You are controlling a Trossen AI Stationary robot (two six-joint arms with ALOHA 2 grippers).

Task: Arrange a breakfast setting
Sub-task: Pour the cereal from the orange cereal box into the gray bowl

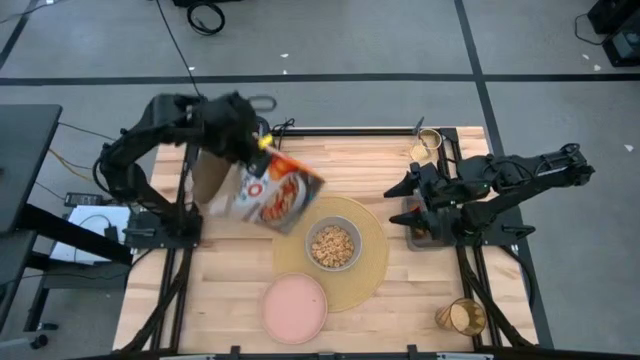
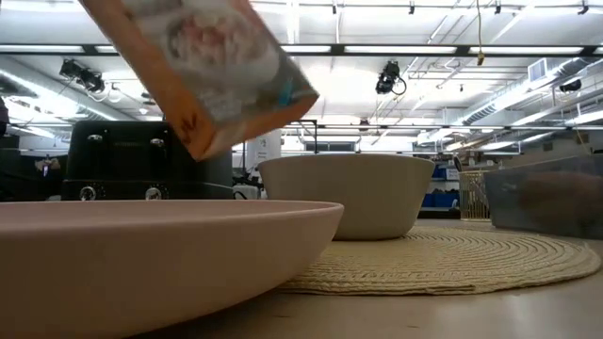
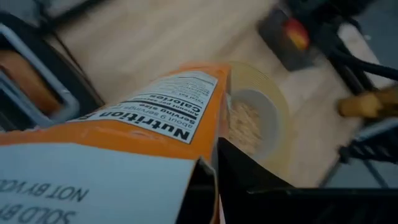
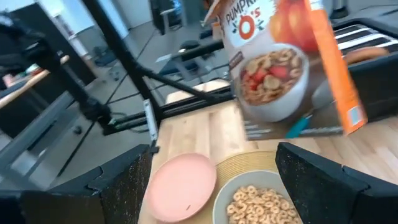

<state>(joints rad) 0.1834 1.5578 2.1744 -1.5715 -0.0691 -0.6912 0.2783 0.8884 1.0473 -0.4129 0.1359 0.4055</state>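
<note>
Left claw (image 1: 258, 143) grips cereal box (image 1: 272, 190) — tilted behind and left of bowl (image 1: 333, 245).

My left gripper (image 1: 262, 143) sits upper left of centre in the high view, fingers clamped; my right gripper (image 1: 397, 187), at centre right, waits with fingers spread.

Large round tan placemat (image 1: 368, 262) lying flat near the table's middle, toward the front edge. Grey-green bowl (image 1: 333, 245) upright on the placemat, holding cereal rings. Pink plate (image 1: 294, 307) flat at the front edge, touching the placemat's rim. Amber tumbler (image 1: 461, 317) at the front right corner.
</note>
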